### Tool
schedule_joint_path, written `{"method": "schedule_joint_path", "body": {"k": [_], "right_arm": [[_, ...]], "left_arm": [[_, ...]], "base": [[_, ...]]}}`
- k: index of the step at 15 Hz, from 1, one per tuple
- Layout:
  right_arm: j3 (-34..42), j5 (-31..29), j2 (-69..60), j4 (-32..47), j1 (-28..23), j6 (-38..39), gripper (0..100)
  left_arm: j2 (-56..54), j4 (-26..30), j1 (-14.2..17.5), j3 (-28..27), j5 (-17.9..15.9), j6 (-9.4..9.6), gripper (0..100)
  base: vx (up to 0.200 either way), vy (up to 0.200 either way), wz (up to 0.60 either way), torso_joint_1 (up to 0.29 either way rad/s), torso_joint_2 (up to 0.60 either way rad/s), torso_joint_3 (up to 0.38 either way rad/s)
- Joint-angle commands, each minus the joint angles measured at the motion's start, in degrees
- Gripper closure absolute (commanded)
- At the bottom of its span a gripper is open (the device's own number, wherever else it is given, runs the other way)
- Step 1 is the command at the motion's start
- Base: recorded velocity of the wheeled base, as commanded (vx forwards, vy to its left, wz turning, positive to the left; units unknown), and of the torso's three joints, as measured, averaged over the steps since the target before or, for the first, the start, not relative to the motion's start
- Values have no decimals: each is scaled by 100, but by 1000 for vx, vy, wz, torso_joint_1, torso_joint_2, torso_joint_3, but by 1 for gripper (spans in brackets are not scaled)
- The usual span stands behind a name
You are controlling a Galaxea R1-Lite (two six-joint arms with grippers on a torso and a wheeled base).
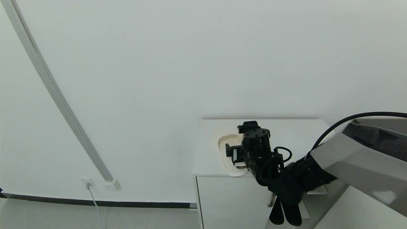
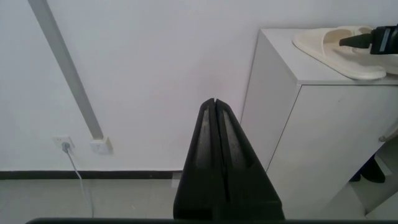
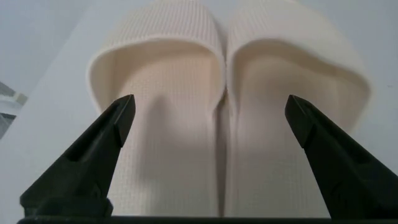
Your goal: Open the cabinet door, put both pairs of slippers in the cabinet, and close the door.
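Note:
A pair of cream slippers [image 1: 226, 144] [image 3: 224, 93] [image 2: 339, 48] lies side by side on top of the white cabinet [image 1: 292, 133] [image 2: 323, 124]. My right gripper [image 3: 210, 106] [image 1: 233, 152] hovers over them, open, with one finger over each slipper and no contact visible. My left gripper [image 2: 215, 104] is shut on nothing, held in the air to the left of the cabinet. Below the top, the cabinet's right part looks open, with a dark shape [image 1: 284, 213] [image 2: 373, 171] inside, possibly black slippers.
A grey cable duct [image 1: 57, 95] runs slantwise down the white wall to a socket [image 1: 87, 183] with a white cord. Bare floor [image 1: 95, 216] lies left of the cabinet. A small handle [image 1: 272, 200] sits on the cabinet front.

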Motion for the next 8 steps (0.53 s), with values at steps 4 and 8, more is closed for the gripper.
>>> {"method": "schedule_joint_path", "body": {"k": [4, 8], "right_arm": [[-724, 87, 556, 42, -201, -113, 0], [-900, 210, 679, 68, -272, -122, 0]], "left_arm": [[7, 0, 2, 0, 2, -2, 100], [7, 0, 2, 0, 11, -11, 100]], "base": [[0, 0, 0, 0, 0, 0], [0, 0, 0, 0, 0, 0]]}}
